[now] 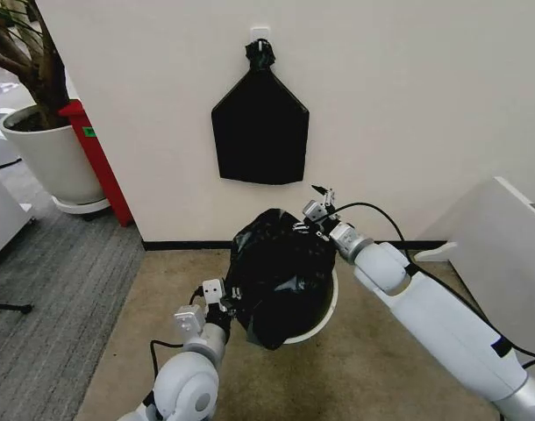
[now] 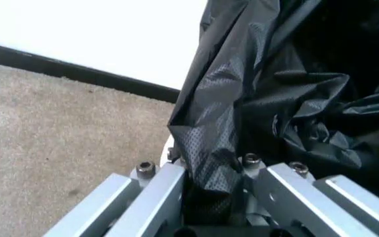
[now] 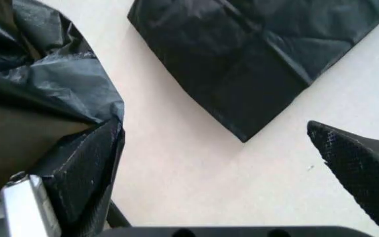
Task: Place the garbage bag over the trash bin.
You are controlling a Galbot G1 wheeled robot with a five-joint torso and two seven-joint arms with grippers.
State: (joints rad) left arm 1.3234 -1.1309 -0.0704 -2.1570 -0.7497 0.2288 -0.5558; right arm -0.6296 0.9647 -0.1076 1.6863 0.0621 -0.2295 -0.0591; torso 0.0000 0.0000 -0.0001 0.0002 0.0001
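Note:
The garbage bag [image 1: 276, 272], black and crinkly, hangs rumpled over the trash bin [image 1: 326, 313], of which a cream-white arc of rim shows on the right side. My left gripper [image 1: 227, 299] is at the bag's lower left edge. In the left wrist view a fold of the bag [image 2: 216, 148] is pinched in the shut left gripper [image 2: 209, 175]. My right gripper [image 1: 319, 207] sits at the bag's upper right corner. In the right wrist view its fingers [image 3: 364, 170] stand wide apart, and the bag [image 3: 51, 84] lies against the inner one.
A flat black bag bundle [image 1: 260, 127] hangs on the wall just behind the bin. A large white planter pot [image 1: 50, 158] and a red stand [image 1: 99, 162] are at the far left. A white cabinet [image 1: 504, 250] stands at the right. Beige floor lies in front.

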